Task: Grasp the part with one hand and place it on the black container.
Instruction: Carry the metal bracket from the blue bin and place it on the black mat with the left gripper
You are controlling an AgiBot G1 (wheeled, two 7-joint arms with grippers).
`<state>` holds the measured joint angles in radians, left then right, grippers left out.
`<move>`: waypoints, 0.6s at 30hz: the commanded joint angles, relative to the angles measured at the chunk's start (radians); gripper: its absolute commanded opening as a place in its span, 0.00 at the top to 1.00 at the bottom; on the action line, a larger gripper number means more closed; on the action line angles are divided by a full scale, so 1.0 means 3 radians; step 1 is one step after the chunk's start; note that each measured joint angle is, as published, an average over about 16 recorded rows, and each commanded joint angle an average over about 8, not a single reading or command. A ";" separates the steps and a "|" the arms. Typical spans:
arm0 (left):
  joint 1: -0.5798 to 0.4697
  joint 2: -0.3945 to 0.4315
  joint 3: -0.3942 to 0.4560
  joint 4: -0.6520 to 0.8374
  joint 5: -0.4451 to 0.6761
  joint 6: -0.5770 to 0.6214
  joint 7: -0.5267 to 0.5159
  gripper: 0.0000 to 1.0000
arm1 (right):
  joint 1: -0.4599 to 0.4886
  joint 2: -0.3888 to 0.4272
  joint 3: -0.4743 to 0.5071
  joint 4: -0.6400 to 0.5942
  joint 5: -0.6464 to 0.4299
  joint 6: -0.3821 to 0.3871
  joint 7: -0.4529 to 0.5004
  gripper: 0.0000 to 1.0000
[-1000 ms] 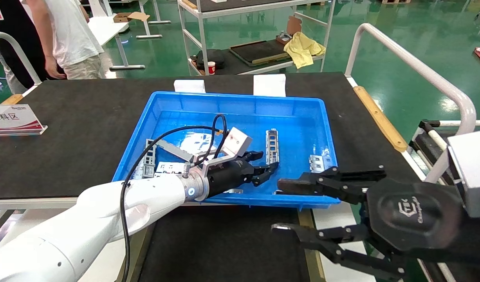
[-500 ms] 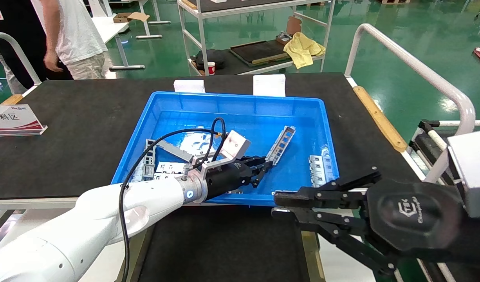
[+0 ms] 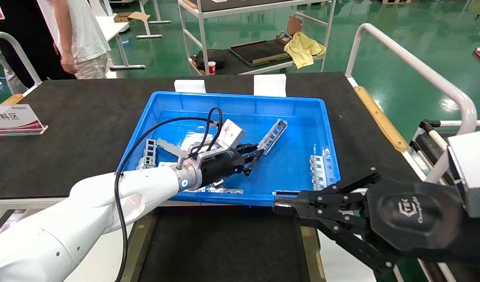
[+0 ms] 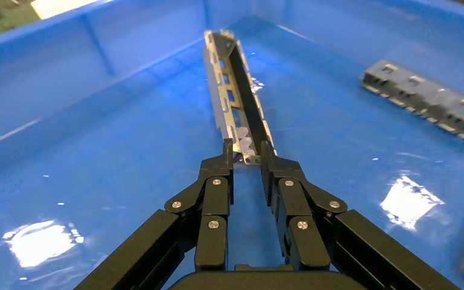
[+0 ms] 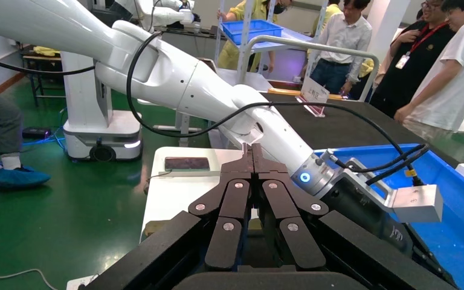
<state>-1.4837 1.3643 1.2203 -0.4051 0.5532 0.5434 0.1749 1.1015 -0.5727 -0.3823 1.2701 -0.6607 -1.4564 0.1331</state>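
At the bottom of the head view the black container (image 3: 224,246) is cut off by the frame edge and partly hidden under both arms; only its dark floor and two olive-gold rails show. In the lower right the right gripper (image 3: 277,205) hovers above the container's right rail, its fingertips pressed together on nothing. Just beyond, in the frame's centre, the left gripper (image 3: 255,152) reaches into the blue bin (image 3: 248,100), its fingers narrowed onto the near end of the part (image 3: 272,136). The part's long axis runs diagonally from the gripper toward the upper right of the frame, far end raised; its clamped end is hidden between the fingers (image 4: 217,181). Other grey brackets (image 3: 317,170) lie in the bin's right side.
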 commanded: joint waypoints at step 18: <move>-0.0228 -0.0345 -0.0153 0.0105 -0.0408 0.1630 0.0257 1.00 | 0.0000 0.0000 -0.0001 0.0000 0.0000 0.0000 0.0000 1.00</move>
<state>-1.5504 1.2602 1.1780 -0.3700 0.4348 1.0352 0.2508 1.1015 -0.5726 -0.3825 1.2701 -0.6606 -1.4563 0.1330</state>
